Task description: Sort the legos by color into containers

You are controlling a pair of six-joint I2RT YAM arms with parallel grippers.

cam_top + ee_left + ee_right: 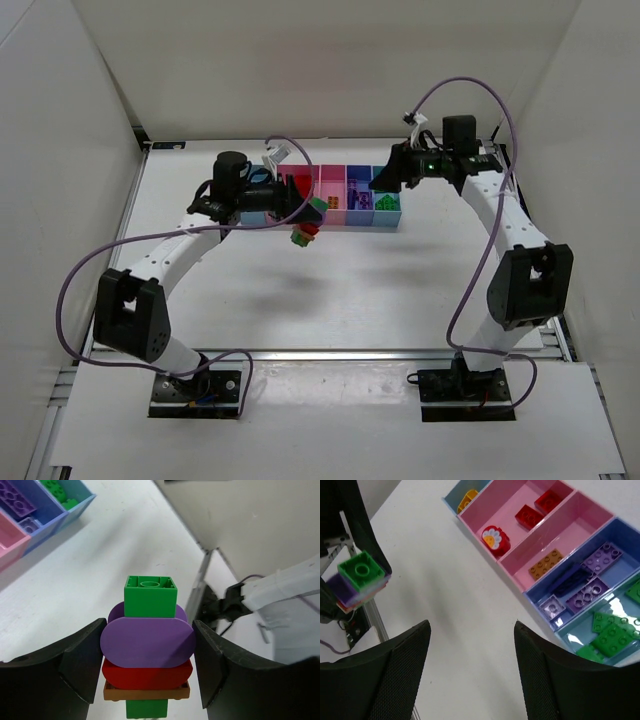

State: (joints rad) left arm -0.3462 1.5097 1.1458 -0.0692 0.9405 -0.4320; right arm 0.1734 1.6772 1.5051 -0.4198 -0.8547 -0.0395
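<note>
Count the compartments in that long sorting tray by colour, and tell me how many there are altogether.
Light blue compartments: 2
Pink compartments: 2
Darker blue compartment: 1
Total: 5

Lego stack [148, 645]: smooth glossy plastic. Tray [585, 527]: shiny plastic, light reflecting off compartment floors. Bench [330, 290]: matt white. Right end effector fingers [395, 670]: black, finely textured matt.

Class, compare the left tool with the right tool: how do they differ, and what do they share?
The left tool is shut on a stack of joined bricks; the right tool stands open, holding nothing. The left tool hangs by the left half of the tray; the right tool by its right end. Both have two black fingers.
</note>
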